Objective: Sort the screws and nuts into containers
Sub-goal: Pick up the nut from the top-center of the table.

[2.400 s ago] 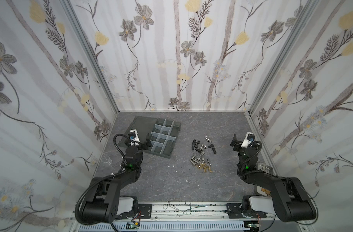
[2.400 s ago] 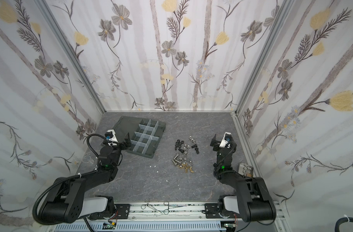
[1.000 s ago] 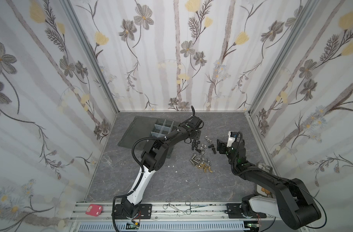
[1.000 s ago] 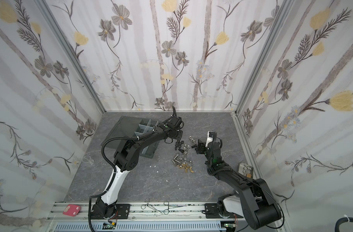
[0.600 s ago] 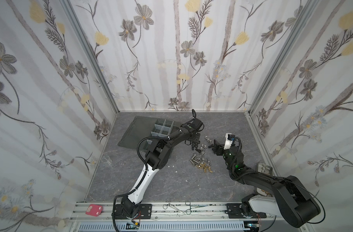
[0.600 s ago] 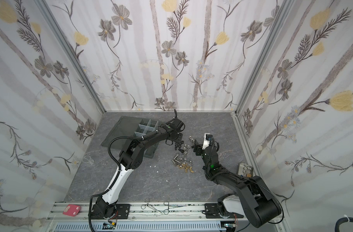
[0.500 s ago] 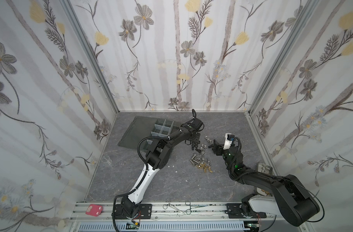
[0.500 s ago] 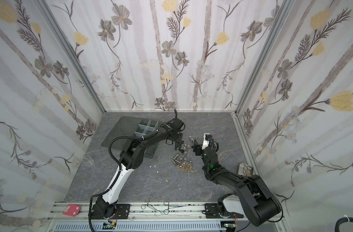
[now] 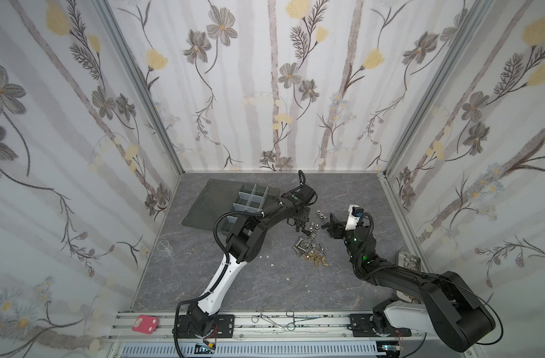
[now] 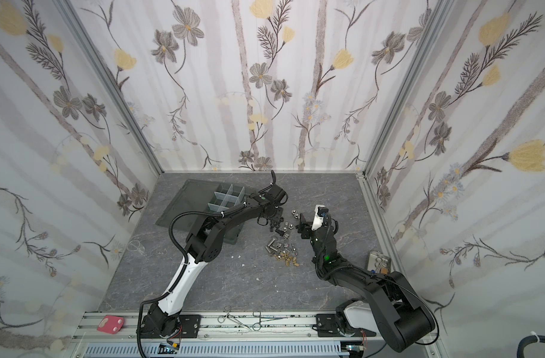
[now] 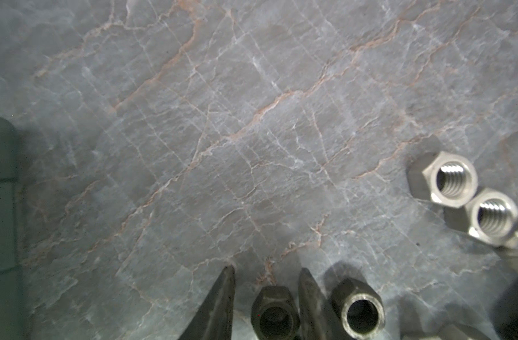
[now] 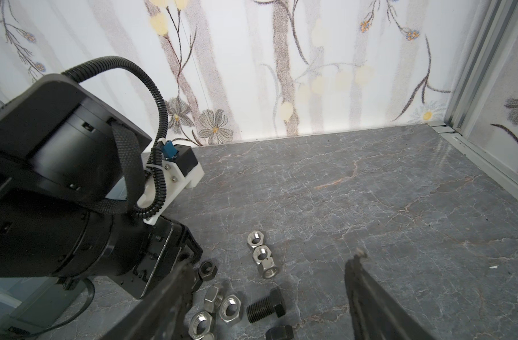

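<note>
Straddling a black nut [image 11: 274, 316], the left tool [image 11: 266, 269] stands ajar.

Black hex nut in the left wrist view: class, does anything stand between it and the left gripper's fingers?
Nothing visible does. The left gripper straddles the black hex nut; a second dark hex nut lies outside one finger.

No legible text, labels, brands, numbers or signs on anything visible.

Stereo pair overhead, wrist cameras near table [image 11: 252, 117]
</note>
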Robot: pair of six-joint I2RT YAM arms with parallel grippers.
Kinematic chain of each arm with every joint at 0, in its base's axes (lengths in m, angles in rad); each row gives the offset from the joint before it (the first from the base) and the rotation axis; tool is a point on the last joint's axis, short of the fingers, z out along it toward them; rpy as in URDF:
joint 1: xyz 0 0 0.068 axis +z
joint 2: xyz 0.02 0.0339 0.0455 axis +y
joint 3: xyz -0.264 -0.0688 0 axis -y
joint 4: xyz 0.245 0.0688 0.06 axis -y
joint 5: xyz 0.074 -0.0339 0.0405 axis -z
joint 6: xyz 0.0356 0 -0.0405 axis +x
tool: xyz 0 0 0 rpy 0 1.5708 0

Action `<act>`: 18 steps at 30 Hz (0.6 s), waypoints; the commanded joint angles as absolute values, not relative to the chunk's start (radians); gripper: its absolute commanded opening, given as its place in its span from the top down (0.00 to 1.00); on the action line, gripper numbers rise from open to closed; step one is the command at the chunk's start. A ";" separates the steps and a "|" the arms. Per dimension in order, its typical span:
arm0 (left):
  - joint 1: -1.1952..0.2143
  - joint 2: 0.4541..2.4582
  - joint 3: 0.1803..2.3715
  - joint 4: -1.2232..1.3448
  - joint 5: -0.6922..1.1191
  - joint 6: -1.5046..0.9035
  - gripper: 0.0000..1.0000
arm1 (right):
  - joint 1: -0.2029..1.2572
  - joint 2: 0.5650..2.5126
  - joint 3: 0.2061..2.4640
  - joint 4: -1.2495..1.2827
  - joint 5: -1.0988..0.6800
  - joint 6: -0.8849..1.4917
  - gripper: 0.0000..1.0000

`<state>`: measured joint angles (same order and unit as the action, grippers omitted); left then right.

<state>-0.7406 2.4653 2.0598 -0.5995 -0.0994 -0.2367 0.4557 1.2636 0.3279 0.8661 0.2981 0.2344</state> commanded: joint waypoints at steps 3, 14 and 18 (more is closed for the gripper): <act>-0.742 2.466 2.045 -0.660 -0.072 -0.266 0.67 | 0.460 1.272 0.327 0.905 0.328 0.247 0.19; -0.747 2.441 2.046 -0.658 -0.078 -0.285 0.76 | 0.462 1.288 0.329 0.911 0.346 0.251 0.19; -0.747 2.434 2.048 -0.650 -0.090 -0.285 0.78 | 0.462 1.297 0.331 0.911 0.350 0.251 0.19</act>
